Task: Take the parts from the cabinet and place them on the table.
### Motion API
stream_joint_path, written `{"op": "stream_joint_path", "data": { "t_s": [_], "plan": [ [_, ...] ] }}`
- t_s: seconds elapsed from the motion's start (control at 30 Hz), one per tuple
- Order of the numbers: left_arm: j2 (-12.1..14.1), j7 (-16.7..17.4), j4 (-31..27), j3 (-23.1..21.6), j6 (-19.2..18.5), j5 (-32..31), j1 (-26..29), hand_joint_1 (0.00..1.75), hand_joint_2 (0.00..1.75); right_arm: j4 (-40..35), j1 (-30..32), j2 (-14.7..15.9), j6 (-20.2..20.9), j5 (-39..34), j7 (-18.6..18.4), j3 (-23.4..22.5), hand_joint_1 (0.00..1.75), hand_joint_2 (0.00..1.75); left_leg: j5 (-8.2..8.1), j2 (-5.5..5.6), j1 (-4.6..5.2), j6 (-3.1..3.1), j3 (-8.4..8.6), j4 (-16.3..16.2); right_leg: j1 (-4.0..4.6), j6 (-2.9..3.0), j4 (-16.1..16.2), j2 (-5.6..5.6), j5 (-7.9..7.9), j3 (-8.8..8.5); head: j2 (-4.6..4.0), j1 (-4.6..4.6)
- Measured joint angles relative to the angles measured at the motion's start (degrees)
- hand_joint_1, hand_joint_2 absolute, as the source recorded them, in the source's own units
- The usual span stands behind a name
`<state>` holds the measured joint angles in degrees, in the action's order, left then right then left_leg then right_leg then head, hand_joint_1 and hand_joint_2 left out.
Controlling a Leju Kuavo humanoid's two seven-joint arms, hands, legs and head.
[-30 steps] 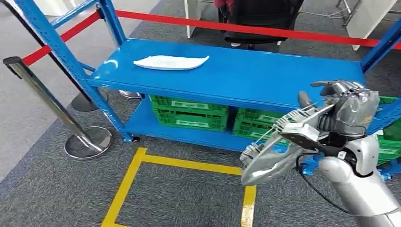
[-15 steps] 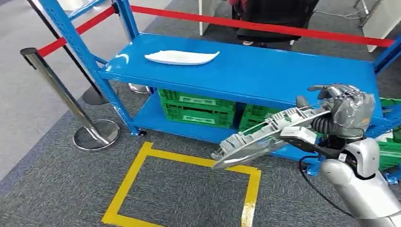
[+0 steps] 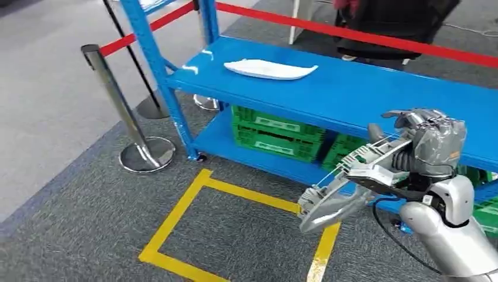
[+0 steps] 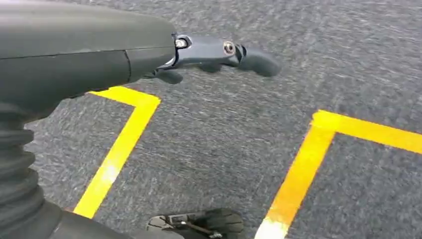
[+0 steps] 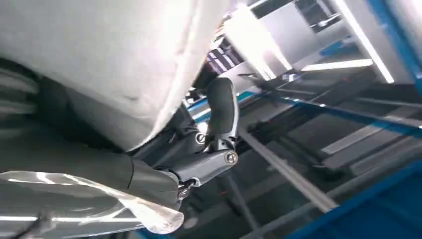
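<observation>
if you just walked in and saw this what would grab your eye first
Probably the robot's right hand at the right of the head view, holding a long silver part that slants down over the grey carpet. Behind it stands a bright blue shelf with a white part lying on top and green crates beneath. A yellow taped square marks the floor in front.

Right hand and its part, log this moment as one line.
right hand: holds long silver part | white part: on blue shelf | left hand: empty, above floor
</observation>
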<state>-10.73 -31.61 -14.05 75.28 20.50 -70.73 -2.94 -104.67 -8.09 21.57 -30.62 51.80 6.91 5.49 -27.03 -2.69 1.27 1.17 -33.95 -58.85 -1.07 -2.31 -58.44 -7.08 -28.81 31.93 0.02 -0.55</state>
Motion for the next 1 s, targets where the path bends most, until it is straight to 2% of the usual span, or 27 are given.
{"op": "stream_joint_path", "data": {
  "t_s": [0.03,0.07,0.1,0.13,0.17,0.2,0.23,0.27,0.3,0.33,0.37,0.4,0.5,0.53,0.57,0.6,0.63,0.67,0.7,0.73,0.77,0.83,0.87,0.9,0.93,0.97,1.0],
  "plan": [
    [0.04,-0.02,-0.02,0.00,0.00,0.00,0.03,0.00,1.75,-0.02,0.03,0.04,0.00,0.00,0.00,-0.02,1.75,1.75,0.54,0.60,-0.35,0.64,0.36,0.89,-0.04,-0.38,-0.05,-0.20,-0.41,0.15,0.02,-0.06],
    [-0.07,-0.07,-0.02,0.00,0.00,0.02,0.09,0.00,1.75,-0.02,-0.01,0.11,0.00,0.00,-0.02,-0.04,1.75,1.75,0.87,1.12,-0.54,1.00,0.34,1.16,-0.37,-0.50,-0.98,2.89,-1.56,0.83,0.00,-0.26],
    [-0.04,-0.07,-0.02,0.04,0.02,0.13,-0.02,0.00,1.75,-0.07,0.04,0.18,-0.04,-0.09,0.00,-0.15,1.75,1.75,1.04,1.67,-0.62,1.30,0.20,1.15,-0.42,-0.40,-4.10,5.38,-3.52,2.09,0.00,-0.26],
    [-0.04,-0.07,0.00,0.04,0.00,0.11,-0.15,0.00,1.75,-0.09,0.11,0.28,-0.04,-0.07,0.00,-0.22,1.75,1.75,1.12,2.37,-0.61,1.42,0.10,1.14,-0.38,-0.46,-8.86,6.46,-5.79,4.24,0.02,-0.63],
    [-0.13,-0.07,0.00,0.04,0.00,0.11,-0.17,0.00,1.75,-0.09,0.29,0.33,-0.04,-0.04,0.00,-0.22,1.75,1.75,1.17,3.11,-0.54,1.50,0.03,1.13,-0.32,-0.58,-13.77,6.88,-7.71,6.55,0.00,-0.68],
    [-0.28,-0.07,0.00,0.04,0.00,0.11,-0.15,0.00,1.75,-0.09,0.46,0.33,-0.04,-0.09,0.00,-0.22,1.75,1.75,1.21,3.80,-0.51,1.54,-0.01,1.07,-0.25,-0.63,-17.06,7.00,-8.51,8.22,0.00,-0.59],
    [-0.31,-0.07,0.00,0.04,-0.04,0.09,-0.09,0.00,1.75,-0.09,0.65,0.33,-0.04,-0.09,0.00,-0.22,1.75,1.75,1.21,4.58,-0.51,1.53,-0.02,0.98,-0.20,-0.64,-17.67,7.00,-7.84,8.67,0.00,-0.68],
    [-0.31,-0.07,0.00,0.04,-0.07,0.09,-0.05,0.00,1.75,-0.09,0.62,0.33,-0.04,-0.07,0.00,-0.22,1.75,1.75,1.21,5.36,-0.55,1.52,0.00,0.85,-0.24,-0.64,-15.56,7.00,-5.86,7.76,0.00,-0.66],
    [-0.33,-0.17,0.00,0.04,-0.09,0.13,-0.06,0.00,1.75,-0.11,0.51,0.35,-0.02,-0.04,0.00,-0.22,1.75,1.75,1.19,6.19,-0.60,1.49,0.00,0.62,-0.37,-0.66,-11.19,7.17,-3.11,5.71,0.00,-0.66],
    [-0.37,-0.35,0.00,0.07,-0.09,0.13,-0.09,0.00,1.75,-0.15,0.44,0.37,0.00,-0.02,0.09,-0.22,1.75,1.75,1.09,6.96,-0.68,1.33,0.00,0.37,-0.55,-0.67,-6.06,7.89,-0.50,3.24,0.00,-0.66],
    [-0.35,-0.50,0.00,0.04,-0.09,0.15,-0.11,0.00,1.75,-0.15,0.36,0.42,0.00,0.00,0.15,-0.22,1.75,1.75,0.93,7.61,-0.72,1.02,-0.22,0.02,-0.95,-0.80,-2.15,10.53,0.05,1.45,0.00,-0.68],
    [-0.33,-0.59,0.00,0.07,-0.07,0.20,-0.33,0.00,1.75,-0.17,0.41,0.42,0.04,0.00,0.15,-0.22,1.75,1.75,0.89,8.35,-0.39,0.65,-0.88,-0.68,-1.13,-0.86,-1.00,11.90,-0.58,0.69,0.00,-0.57],
    [-0.28,-0.90,0.00,0.06,-0.09,0.20,0.00,0.00,1.75,-0.28,0.39,0.57,0.28,0.09,0.35,-0.22,1.75,1.75,1.72,10.26,-0.80,-0.38,-1.88,-0.58,-0.73,-0.16,-1.32,10.14,-0.53,0.84,0.00,-0.55],
    [-0.15,-0.94,-0.02,0.07,-0.09,0.20,0.11,0.00,1.75,-0.28,0.29,0.57,0.37,0.09,0.44,-0.15,1.75,1.75,1.59,10.86,-0.75,-0.56,-2.04,-0.77,-1.23,0.25,-1.00,9.37,-0.32,0.75,0.02,-0.48],
    [-0.04,-0.98,0.00,0.07,-0.11,0.20,0.21,0.00,1.75,-0.31,-0.01,0.63,0.55,0.13,0.52,-0.11,1.75,1.75,0.73,7.71,-0.43,-0.92,-2.43,-1.66,-1.13,0.55,-0.86,8.63,-0.20,0.51,0.00,-0.52],
    [-0.11,-0.98,0.00,0.07,-0.24,0.24,0.10,0.00,1.75,-0.31,0.01,0.63,0.63,0.22,0.57,-0.07,1.75,1.75,-0.92,5.20,-0.44,-1.33,-3.46,-4.06,-1.03,0.90,-0.79,7.91,-0.26,0.40,0.00,0.31],
    [-0.11,-0.98,0.00,0.07,-0.31,0.24,-0.06,0.00,1.75,-0.33,-0.07,0.70,0.83,0.24,0.68,-0.04,1.75,1.75,-2.88,4.12,-0.70,-1.65,-5.13,-7.73,-0.87,1.04,-0.80,7.17,-0.32,0.37,0.00,0.24],
    [-0.11,-0.98,0.00,0.07,-0.44,0.24,-0.24,0.00,1.75,-0.31,-0.07,0.81,1.05,0.46,0.70,0.00,1.75,1.75,-5.19,3.54,-1.02,-1.87,-7.60,-13.10,-0.73,1.14,-0.81,6.15,-0.38,0.33,0.00,0.28],
    [-0.11,-0.98,0.00,0.07,-0.50,0.19,-0.29,0.00,1.75,-0.31,-0.07,0.85,1.38,0.55,0.77,0.11,1.75,1.75,-6.34,3.41,-1.22,-2.02,-9.39,-16.87,-0.66,1.25,-0.82,5.28,-0.46,0.32,0.00,0.28],
    [-0.11,-0.98,0.02,0.07,-0.70,0.20,-0.27,0.00,1.75,-0.31,-0.17,0.83,1.53,0.57,0.79,0.22,1.75,1.75,-6.27,3.40,-1.35,-2.06,-9.99,-18.12,-0.62,1.25,-0.83,4.54,-0.51,0.28,0.00,0.26],
    [-0.13,-0.98,0.02,0.07,-0.85,0.20,-0.22,0.00,1.75,-0.31,-0.25,0.83,1.66,0.59,0.83,0.37,1.75,1.75,-5.03,3.39,-1.40,-2.05,-9.44,-17.12,-0.59,1.28,-0.83,3.83,-0.65,0.18,0.00,0.31],
    [-0.09,-0.94,0.02,0.07,-0.98,0.17,-0.18,0.00,1.75,-0.31,-0.79,0.85,2.08,0.63,0.85,0.59,1.75,1.75,-0.20,2.85,-1.34,-1.67,-5.64,-9.44,-0.52,1.21,-0.82,2.44,-0.87,-0.16,0.00,0.26],
    [0.07,-0.90,0.02,0.07,-0.98,0.17,-0.24,0.00,1.75,-0.28,-1.52,0.85,2.34,0.63,0.85,0.81,1.75,1.75,2.23,0.87,-0.99,-1.12,-2.97,-4.15,-0.51,1.09,-0.79,1.77,-1.03,-0.40,0.00,0.28],
    [0.07,-0.76,0.02,0.07,-0.96,0.15,-0.40,0.00,1.75,-0.24,-2.50,0.96,2.67,0.61,0.83,0.98,1.75,1.75,1.47,-2.19,-0.02,-0.80,-1.86,-2.09,-0.19,0.84,-0.80,1.34,-1.18,-0.40,0.00,0.24],
    [0.13,-0.61,0.02,0.07,-0.79,0.11,-0.65,0.00,1.75,-0.15,-3.30,1.16,2.95,0.55,0.65,1.09,1.75,1.75,1.24,-1.99,0.27,-0.30,-1.65,-0.78,-0.09,0.52,-0.81,0.87,-1.17,-0.15,0.00,0.39],
    [0.15,-0.37,0.02,0.04,-0.74,0.02,-0.77,0.00,1.75,-0.07,-3.84,1.27,3.25,0.42,0.50,1.20,1.75,1.75,1.24,-1.51,0.30,-0.14,-2.05,-0.81,0.04,0.31,-0.76,0.13,-1.11,-0.11,0.00,0.15],
    [0.18,-0.37,0.02,0.04,-0.59,0.00,-0.68,0.00,1.75,0.11,-4.14,1.31,3.39,0.39,0.48,1.36,1.75,1.75,1.25,-0.73,0.37,-0.02,-2.22,-0.77,0.03,0.13,-0.51,-0.67,-1.13,-0.29,0.00,0.28]
  ]
}}
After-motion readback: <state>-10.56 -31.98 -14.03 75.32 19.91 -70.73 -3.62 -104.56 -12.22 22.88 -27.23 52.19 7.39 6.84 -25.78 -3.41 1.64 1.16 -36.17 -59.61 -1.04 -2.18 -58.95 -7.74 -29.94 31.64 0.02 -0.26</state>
